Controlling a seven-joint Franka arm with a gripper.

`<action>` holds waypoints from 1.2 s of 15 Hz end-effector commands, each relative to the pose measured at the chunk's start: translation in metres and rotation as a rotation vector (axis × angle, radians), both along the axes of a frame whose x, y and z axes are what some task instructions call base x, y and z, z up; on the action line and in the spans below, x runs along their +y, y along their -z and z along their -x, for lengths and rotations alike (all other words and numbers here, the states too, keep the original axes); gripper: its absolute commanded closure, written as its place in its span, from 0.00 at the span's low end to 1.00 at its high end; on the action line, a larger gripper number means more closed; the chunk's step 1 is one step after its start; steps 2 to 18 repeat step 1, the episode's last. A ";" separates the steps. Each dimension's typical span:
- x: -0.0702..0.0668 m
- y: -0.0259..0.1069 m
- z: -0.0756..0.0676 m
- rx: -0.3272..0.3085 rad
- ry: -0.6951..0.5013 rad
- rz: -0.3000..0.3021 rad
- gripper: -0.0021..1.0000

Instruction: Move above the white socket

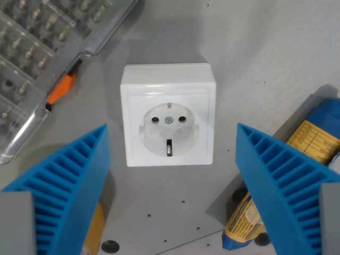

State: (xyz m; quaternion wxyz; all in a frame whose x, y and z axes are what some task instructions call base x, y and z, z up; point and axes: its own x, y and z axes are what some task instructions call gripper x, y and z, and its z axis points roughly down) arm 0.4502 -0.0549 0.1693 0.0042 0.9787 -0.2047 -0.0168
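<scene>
Though nearly square, white socket face-up, earth pin nearest the camera.

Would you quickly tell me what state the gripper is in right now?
Gripper: open, holding nothing; its blue fingers stand wide apart either side of the white socket, not touching it.

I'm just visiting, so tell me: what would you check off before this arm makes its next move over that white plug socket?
1. White socket in the wrist view: ok, whole.
2. Socket between the blue fingers: ok, roughly centred.
3. Gripper open, holding nothing: ok.
4. Fingers not touching the socket: ok, grey table shows on both sides.
5. Clear bit case and blue-yellow packet away from the socket: ok.
6. Height above the socket: cannot tell.
</scene>
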 end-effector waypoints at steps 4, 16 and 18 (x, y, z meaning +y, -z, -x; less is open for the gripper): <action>-0.004 0.005 0.007 -0.113 -0.010 0.019 0.00; -0.004 0.005 0.007 -0.113 -0.010 0.019 0.00; -0.004 0.005 0.007 -0.113 -0.010 0.019 0.00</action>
